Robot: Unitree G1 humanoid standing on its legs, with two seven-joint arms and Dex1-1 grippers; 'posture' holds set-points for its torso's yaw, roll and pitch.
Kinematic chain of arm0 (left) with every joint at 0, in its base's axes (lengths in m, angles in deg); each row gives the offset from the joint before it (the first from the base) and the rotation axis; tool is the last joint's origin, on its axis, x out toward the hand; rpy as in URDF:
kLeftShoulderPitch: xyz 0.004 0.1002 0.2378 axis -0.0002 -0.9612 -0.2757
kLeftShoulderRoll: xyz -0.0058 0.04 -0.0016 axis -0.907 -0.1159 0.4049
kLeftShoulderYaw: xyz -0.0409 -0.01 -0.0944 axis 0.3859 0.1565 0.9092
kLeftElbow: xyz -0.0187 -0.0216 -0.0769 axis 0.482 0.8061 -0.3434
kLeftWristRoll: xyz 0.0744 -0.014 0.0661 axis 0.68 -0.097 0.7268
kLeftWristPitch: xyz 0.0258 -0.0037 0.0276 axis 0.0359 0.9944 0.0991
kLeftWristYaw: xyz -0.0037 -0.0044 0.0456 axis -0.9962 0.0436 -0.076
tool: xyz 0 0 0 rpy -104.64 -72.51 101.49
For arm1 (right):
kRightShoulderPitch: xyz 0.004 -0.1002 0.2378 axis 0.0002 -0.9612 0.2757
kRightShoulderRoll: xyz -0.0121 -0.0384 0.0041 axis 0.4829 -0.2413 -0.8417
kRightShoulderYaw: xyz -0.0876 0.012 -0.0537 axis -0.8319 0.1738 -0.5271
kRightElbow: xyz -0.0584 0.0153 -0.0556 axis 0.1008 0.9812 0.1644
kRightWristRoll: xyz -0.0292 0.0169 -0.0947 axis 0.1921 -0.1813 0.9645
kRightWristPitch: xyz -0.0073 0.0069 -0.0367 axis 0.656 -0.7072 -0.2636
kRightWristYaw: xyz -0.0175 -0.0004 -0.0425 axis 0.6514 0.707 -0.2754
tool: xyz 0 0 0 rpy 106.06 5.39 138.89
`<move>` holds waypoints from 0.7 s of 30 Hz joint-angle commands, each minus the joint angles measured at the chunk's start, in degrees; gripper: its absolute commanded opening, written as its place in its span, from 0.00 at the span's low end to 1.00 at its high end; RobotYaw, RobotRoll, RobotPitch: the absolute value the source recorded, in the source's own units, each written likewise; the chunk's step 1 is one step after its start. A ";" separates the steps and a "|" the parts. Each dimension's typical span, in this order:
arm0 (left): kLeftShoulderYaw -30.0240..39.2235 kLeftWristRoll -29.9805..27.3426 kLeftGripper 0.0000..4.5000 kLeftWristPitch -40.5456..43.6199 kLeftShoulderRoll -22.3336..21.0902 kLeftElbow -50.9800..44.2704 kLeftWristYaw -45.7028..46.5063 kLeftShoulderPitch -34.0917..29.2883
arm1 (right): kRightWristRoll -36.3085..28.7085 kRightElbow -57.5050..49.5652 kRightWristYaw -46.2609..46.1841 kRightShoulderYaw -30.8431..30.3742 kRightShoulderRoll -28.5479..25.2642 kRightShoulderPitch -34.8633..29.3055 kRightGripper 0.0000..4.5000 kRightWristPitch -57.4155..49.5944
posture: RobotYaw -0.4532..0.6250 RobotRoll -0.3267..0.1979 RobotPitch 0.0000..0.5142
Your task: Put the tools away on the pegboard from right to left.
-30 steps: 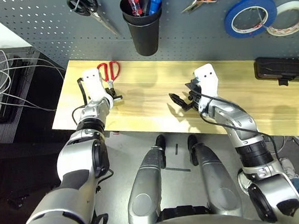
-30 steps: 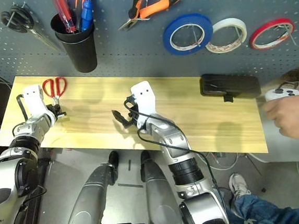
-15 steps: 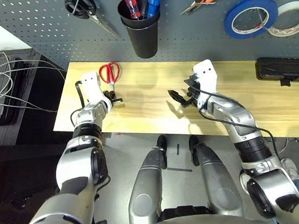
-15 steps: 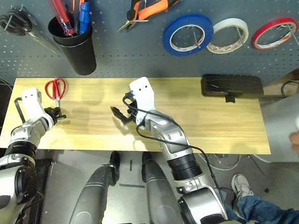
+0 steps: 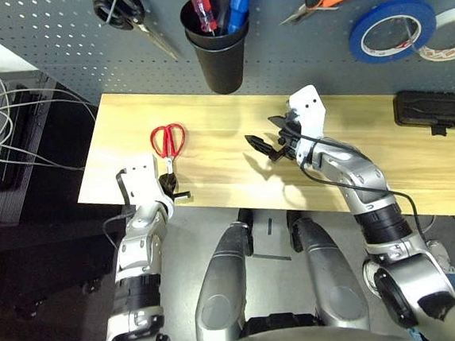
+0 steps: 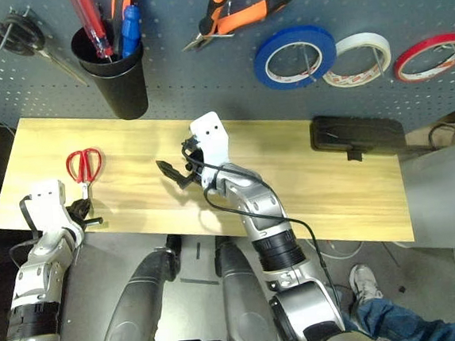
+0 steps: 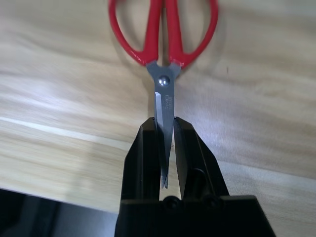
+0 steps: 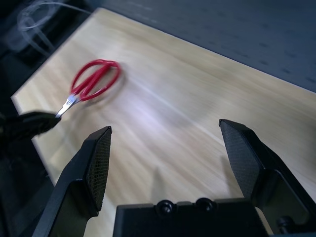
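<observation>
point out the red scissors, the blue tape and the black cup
red scissors (image 7: 165, 96): left wrist view, on the pivot screw.
blue tape (image 6: 321, 42): right eye view, on the blue band at its right side.
black cup (image 5: 223, 63): left eye view, on its front wall.

Tabletop (image 5: 224, 131): pale wood, smooth, with a soft sheen and visible grain. Red-handled scissors (image 7: 165, 54): glossy red plastic loops, bright bare-metal blades and pivot rivet. Left gripper (image 7: 167, 163): fingers (image 7: 143, 158) of smooth black plastic. Right gripper (image 8: 170, 153): fingers (image 8: 96, 158) with finely textured matt pads. Pegboard (image 6: 203, 77): matt grey perforated metal; black cup (image 6: 115, 69) at 12 o'clock from the scissors, satin plastic.
</observation>
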 commanded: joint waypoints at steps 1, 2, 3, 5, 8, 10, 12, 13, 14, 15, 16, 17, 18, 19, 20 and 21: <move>-0.98 1.53 0.07 -1.01 0.23 -3.28 0.74 -3.04 | -0.47 0.64 2.41 -1.72 0.01 -0.70 1.00 0.90 | 0.48 0.62 0.86; -1.41 1.88 0.07 -1.72 0.32 -3.86 0.78 -3.52 | -0.40 0.68 2.90 -2.00 -0.04 -0.68 1.00 1.10 | 0.49 0.62 0.86; -1.72 2.13 0.07 -2.37 0.49 -4.24 0.88 -3.98 | -0.28 0.71 3.29 -2.24 -0.08 -0.72 1.00 1.30 | 0.49 0.62 0.86; -2.76 3.03 0.07 -3.56 0.65 -4.79 0.86 -5.35 | -0.04 0.61 3.90 -2.67 -0.14 -0.95 1.00 1.57 | 0.49 0.62 0.85; -4.56 4.35 0.07 -5.65 1.14 -5.50 0.85 -7.57 | 0.10 0.47 4.33 -3.01 -0.19 -1.22 1.00 1.75 | 0.49 0.62 0.83; -5.49 4.80 0.07 -6.52 1.60 -5.67 0.79 -8.56 | 0.14 0.53 4.44 -3.09 -0.30 -1.33 1.00 1.91 | 0.49 0.62 0.83; -6.04 5.22 0.07 -7.26 1.96 -5.63 0.76 -9.11 | 0.19 0.66 4.51 -3.10 -0.43 -1.39 1.00 2.07 | 0.49 0.62 0.82; -6.62 5.42 0.07 -7.32 1.89 -5.57 0.29 -9.42 | 0.24 0.66 4.52 -3.08 -0.57 -1.46 1.00 2.12 | 0.49 0.62 0.82; -7.12 5.61 0.07 -7.48 1.82 -5.53 -0.07 -9.68 | 0.28 0.65 4.52 -3.06 -0.70 -1.50 1.00 2.12 | 0.48 0.62 0.82; -7.77 5.72 0.07 -7.30 1.75 -5.45 -0.55 -9.97 | 0.30 0.64 4.54 -3.00 -0.84 -1.57 1.00 2.11 | 0.48 0.62 0.82; -8.36 5.69 0.07 -6.95 1.75 -5.32 -1.01 -10.23 | 0.31 0.63 4.57 -2.97 -0.97 -1.62 1.00 2.08 | 0.48 0.62 0.82; -8.90 5.67 0.07 -6.87 2.00 -5.11 -1.25 -10.48 | 0.33 0.56 4.61 -2.95 -1.16 -1.74 1.00 2.03 | 0.49 0.62 0.82; -9.58 5.65 0.07 -6.76 2.21 -4.65 -1.61 -10.61 | 0.37 0.58 4.60 -2.94 -1.34 -1.86 1.00 2.00 | 0.48 0.62 0.82; -9.99 5.63 0.07 -6.74 2.33 -4.28 -1.82 -10.63 | 0.40 0.66 4.58 -2.94 -1.44 -1.90 1.00 2.01 | 0.48 0.62 0.81; -10.40 5.65 0.07 -6.83 2.56 -3.94 -1.87 -10.45 | 0.50 0.82 4.54 -2.95 -1.61 -1.92 1.00 1.99 | 0.48 0.62 0.81; -10.82 5.35 0.07 -6.29 2.98 -3.58 -2.04 -10.14 | 0.72 1.02 4.33 -2.96 -1.83 -1.98 1.00 1.88 | 0.49 0.62 0.81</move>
